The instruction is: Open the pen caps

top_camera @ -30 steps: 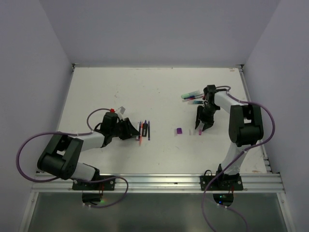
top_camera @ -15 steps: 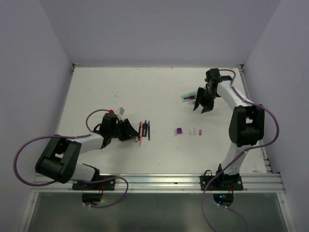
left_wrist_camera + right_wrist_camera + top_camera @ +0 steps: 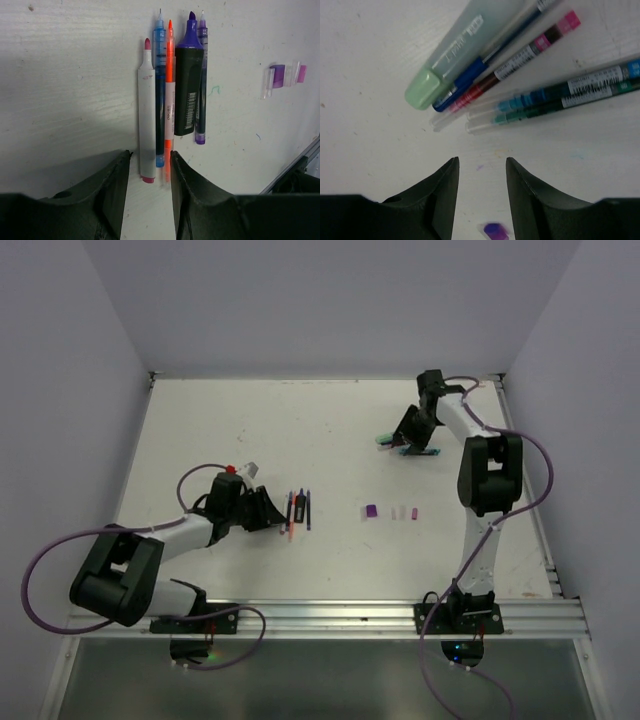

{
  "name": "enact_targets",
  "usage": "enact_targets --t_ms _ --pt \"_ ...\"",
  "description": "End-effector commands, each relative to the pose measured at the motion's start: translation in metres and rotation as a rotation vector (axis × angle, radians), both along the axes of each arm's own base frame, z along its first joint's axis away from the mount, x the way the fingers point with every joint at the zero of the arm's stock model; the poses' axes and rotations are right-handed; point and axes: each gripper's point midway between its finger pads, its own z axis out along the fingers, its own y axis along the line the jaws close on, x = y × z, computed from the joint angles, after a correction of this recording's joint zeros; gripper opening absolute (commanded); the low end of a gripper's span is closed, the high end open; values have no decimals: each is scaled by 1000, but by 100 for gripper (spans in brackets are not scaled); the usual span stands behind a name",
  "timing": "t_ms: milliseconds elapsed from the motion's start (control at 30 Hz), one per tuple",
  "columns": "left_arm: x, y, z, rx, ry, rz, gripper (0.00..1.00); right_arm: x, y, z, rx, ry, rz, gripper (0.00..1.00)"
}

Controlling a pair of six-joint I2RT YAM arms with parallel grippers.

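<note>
Technician: Condition of left gripper?

Inspector: Fingers spread, clamped on nothing. In its wrist view the near ends of a white pen, a blue pen and an orange pen appear in the gap between the tips. Contact cannot be determined. A black marker and a thin purple pen complete the row, side by side. All five writing tips are bare.

Technician: Condition of right gripper?

Inspector: Fingers apart, gripping nothing. It hovers near the far group: green marker, dark blue pen, pink pen and two teal pens, packed close at a slant. The teal pens carry clear caps.

Technician: Location of pen caps?

Inspector: Loose on the table between the two groups, well apart from both grippers: purple cap, whitish caps, pink cap, in a short line.

Technician: View differences?

Inspector: The overhead view shows both arms and all three clusters, but not the finger gaps. The left wrist view catches the caps at its upper right. The right wrist view shows a small purple object at its lower edge, too blurred to identify.
</note>
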Motion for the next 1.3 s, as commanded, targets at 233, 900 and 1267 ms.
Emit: enact_targets --t_ms 233,900,1267 --pt "5 15 4 113 -33 -2 41 70 1 21 -21 -144 -11 46" --pt "31 24 34 183 -138 44 40 66 -42 31 -94 -165 -109 46" --pt "38 25 38 195 -152 53 40 35 -58 29 -94 -79 -165 46"
